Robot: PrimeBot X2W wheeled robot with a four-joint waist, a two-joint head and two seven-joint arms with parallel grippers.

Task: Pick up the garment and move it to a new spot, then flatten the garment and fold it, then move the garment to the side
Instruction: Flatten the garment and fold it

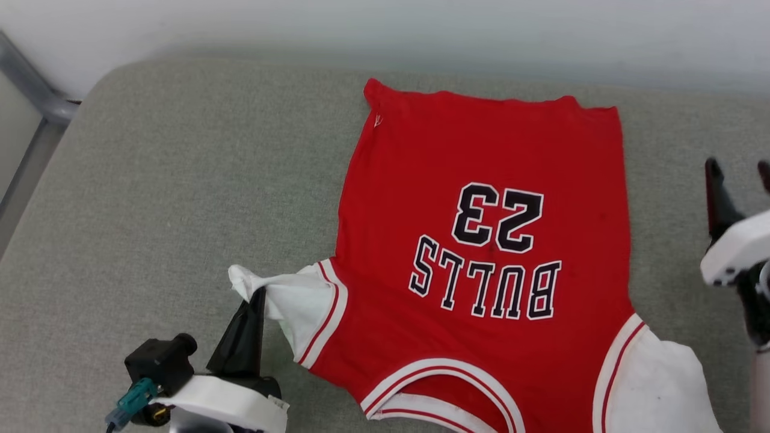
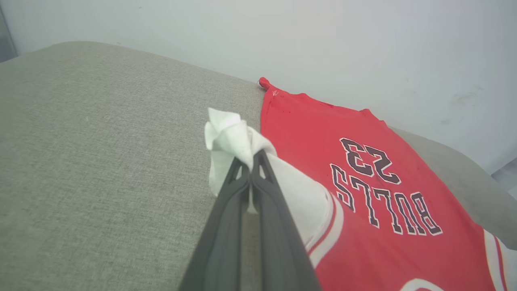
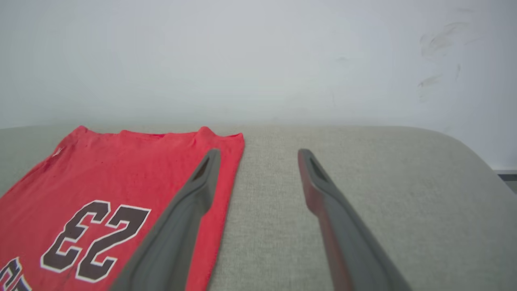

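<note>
The garment is a red jersey with white sleeves, striped trim and black lettering with "23". It lies spread flat, chest up, on the grey cushion, hem toward the wall and collar toward me. My left gripper is shut on the bunched tip of the white left sleeve, lifting it a little off the cushion. At the right edge of the head view my right gripper stands open beside the jersey's right side, apart from it. In the right wrist view its fingers hover beside the garment edge.
A pale wall runs along the cushion's far edge. A grey metal frame stands at the far left. Bare cushion stretches left and right of the jersey.
</note>
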